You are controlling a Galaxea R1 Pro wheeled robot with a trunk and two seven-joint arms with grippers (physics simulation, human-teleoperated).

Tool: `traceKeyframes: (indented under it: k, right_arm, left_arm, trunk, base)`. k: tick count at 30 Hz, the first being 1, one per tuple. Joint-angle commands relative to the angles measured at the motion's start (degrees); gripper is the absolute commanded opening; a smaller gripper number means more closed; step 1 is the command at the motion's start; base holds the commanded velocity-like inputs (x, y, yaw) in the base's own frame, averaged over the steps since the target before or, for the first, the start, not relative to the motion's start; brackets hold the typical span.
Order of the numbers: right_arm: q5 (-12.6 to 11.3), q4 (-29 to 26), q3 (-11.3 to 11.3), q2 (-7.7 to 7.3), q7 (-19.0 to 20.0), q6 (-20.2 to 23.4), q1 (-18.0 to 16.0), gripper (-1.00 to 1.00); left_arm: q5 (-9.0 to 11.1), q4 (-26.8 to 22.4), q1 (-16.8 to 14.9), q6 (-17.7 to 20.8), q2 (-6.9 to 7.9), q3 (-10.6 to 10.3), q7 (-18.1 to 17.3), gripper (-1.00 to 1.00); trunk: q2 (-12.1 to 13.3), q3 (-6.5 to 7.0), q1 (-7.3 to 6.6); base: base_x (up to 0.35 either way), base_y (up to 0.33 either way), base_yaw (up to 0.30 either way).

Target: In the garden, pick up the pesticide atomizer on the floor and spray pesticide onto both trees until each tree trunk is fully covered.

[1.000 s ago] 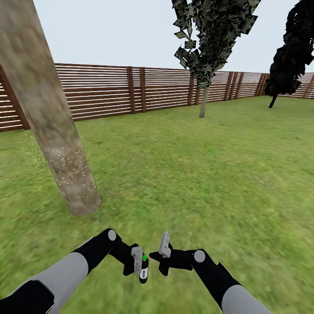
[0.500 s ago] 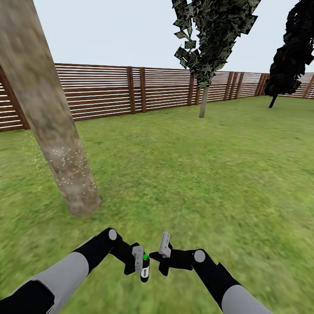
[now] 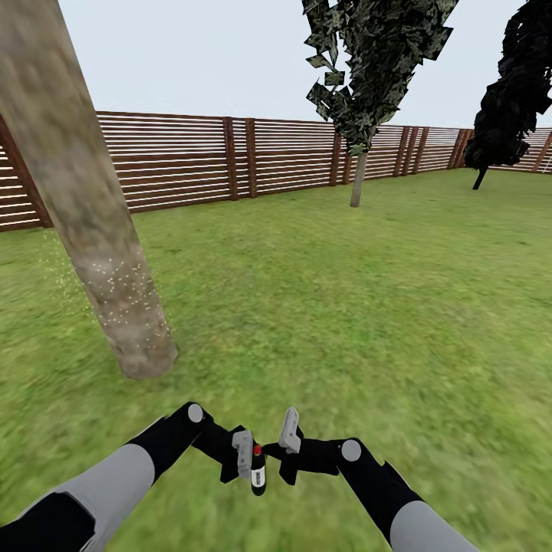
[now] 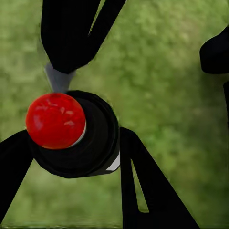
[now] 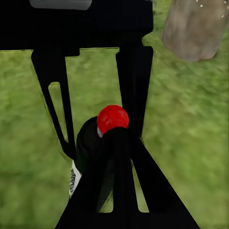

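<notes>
My left gripper (image 3: pixel 249 462) is shut on the pesticide atomizer (image 3: pixel 258 473), a slim dark cylinder held low over the lawn with its red cap dot (image 4: pixel 55 120) facing the left wrist camera. My right gripper (image 3: pixel 287 452) stands shut close beside the atomizer (image 5: pixel 88 143); its fingertips are at the red cap without gripping it. The near tree trunk (image 3: pixel 100 230), mottled tan-grey, leans at the left, with pale spray specks on its lower part. The second tree (image 3: pixel 368 61) stands farther off by the fence on a thin trunk (image 3: pixel 357 180).
A brown slatted fence (image 3: pixel 230 161) bounds the lawn (image 3: pixel 345 307) at the back. A near-black cone-shaped tree (image 3: pixel 506 100) stands at the far right. Open grass lies between me and the second tree.
The dot on the atomizer's cap has turned from green to red. The left gripper with the atomizer has shifted slightly toward the right gripper. The view and the trees have not moved.
</notes>
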Motion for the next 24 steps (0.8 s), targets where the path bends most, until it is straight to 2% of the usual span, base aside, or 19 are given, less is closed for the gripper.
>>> traceKeyframes:
  k: [1, 4, 7, 9, 11, 12, 13, 16, 17, 19, 21, 22, 23, 24]
  right_arm:
    - [0.0, 0.0, 0.0, 0.00, 0.0, 0.0, 0.0, -1.00]
    - [-0.1, 0.0, 0.1, 0.00, 0.0, 0.0, 0.0, -1.00]
    - [0.0, 0.1, 0.1, 0.00, 0.0, 0.0, 0.0, -1.00]
    - [0.0, 0.2, 0.1, 0.00, 0.0, 0.0, 0.0, -1.00]
    - [0.0, 0.2, 0.1, -0.07, 0.0, 0.0, 0.0, -1.00]
    - [0.0, 0.2, 0.1, -0.08, 0.0, 0.0, 0.0, -1.00]
    - [0.0, 0.3, 0.1, -0.10, 0.0, 0.0, 0.0, -1.00]
    - [0.0, 0.3, 0.0, -0.42, 0.0, 0.0, 0.0, -1.00]
    - [0.1, 0.3, 0.0, -0.49, 0.0, 0.0, 0.0, 1.00]
    - [0.1, 0.4, 0.0, -0.57, -0.2, -0.1, 0.0, 1.00]
    - [0.2, 2.6, -0.1, -0.78, -3.0, -0.1, 0.1, 1.00]
    - [0.2, 7.4, -0.1, -1.05, -9.0, -0.1, 0.1, 1.00]
    - [0.0, 14.9, -0.1, -1.14, -19.8, -0.1, 0.1, 1.00]
    - [-0.1, 19.6, 0.0, -1.12, -27.2, -0.1, 0.1, 1.00]
  left_arm:
    - [0.0, 0.6, 0.0, 0.0, 0.38, 0.0, 1.3, -1.00]
    - [-0.2, 4.3, 0.1, 0.0, 1.39, -0.5, 3.2, -1.00]
    - [-0.4, 5.0, 0.1, 0.0, 4.61, -0.6, 3.4, -1.00]
    - [-1.3, 5.1, 0.4, 0.1, 6.94, -0.7, 3.4, -1.00]
    - [-1.6, 5.1, 0.8, 0.1, 11.36, -0.7, 3.5, -1.00]
    - [-1.7, 5.1, 0.9, 0.1, 12.56, -0.7, 3.5, -1.00]
    - [-1.8, 5.1, 1.8, 0.2, 16.76, -0.6, 3.5, -1.00]
    - [-1.8, 5.2, 2.9, 0.5, 20.89, -0.4, 3.7, -1.00]
    - [-1.7, 5.6, 3.0, 0.7, 21.89, -0.4, 3.8, -1.00]
    - [-1.6, 7.7, 3.0, 0.8, 22.24, -0.2, 6.9, -1.00]
    - [-0.9, 12.4, 3.0, 0.5, 22.04, -0.1, 16.7, -1.00]
    - [1.5, 16.4, 3.1, 0.3, 21.30, 0.0, 22.4, -1.00]
    - [7.9, 19.9, 4.6, -0.1, 20.11, 0.1, 27.4, -1.00]
    - [12.7, 20.7, 6.5, -0.9, 19.62, 0.1, 29.9, -1.00]
  trunk:
    - [0.0, 0.00, 0.00]
    - [0.0, 0.00, 0.00]
    - [0.0, 0.00, 0.00]
    - [0.0, 0.00, 0.00]
    - [0.0, 0.00, 0.00]
    - [0.0, 0.00, 0.00]
    - [0.0, 0.00, 0.00]
    - [0.0, 0.00, 0.00]
    - [0.0, 0.00, 0.00]
    - [0.0, 0.00, 0.00]
    - [0.0, 0.00, 0.00]
    - [0.0, 0.00, 0.00]
    - [0.0, 0.00, 0.00]
    - [0.0, 0.00, 0.00]
  base:
    - [0.000, 0.000, 0.000]
    - [0.000, 0.000, 0.000]
    - [0.000, 0.000, 0.000]
    - [0.000, 0.000, 0.000]
    - [0.000, 0.000, 0.000]
    - [0.000, 0.000, 0.000]
    - [0.000, 0.000, 0.000]
    - [0.000, 0.000, 0.000]
    - [0.000, 0.000, 0.000]
    - [0.000, 0.000, 0.000]
    - [0.000, 0.000, 0.000]
    - [0.000, 0.000, 0.000]
    - [0.000, 0.000, 0.000]
    - [0.000, 0.000, 0.000]
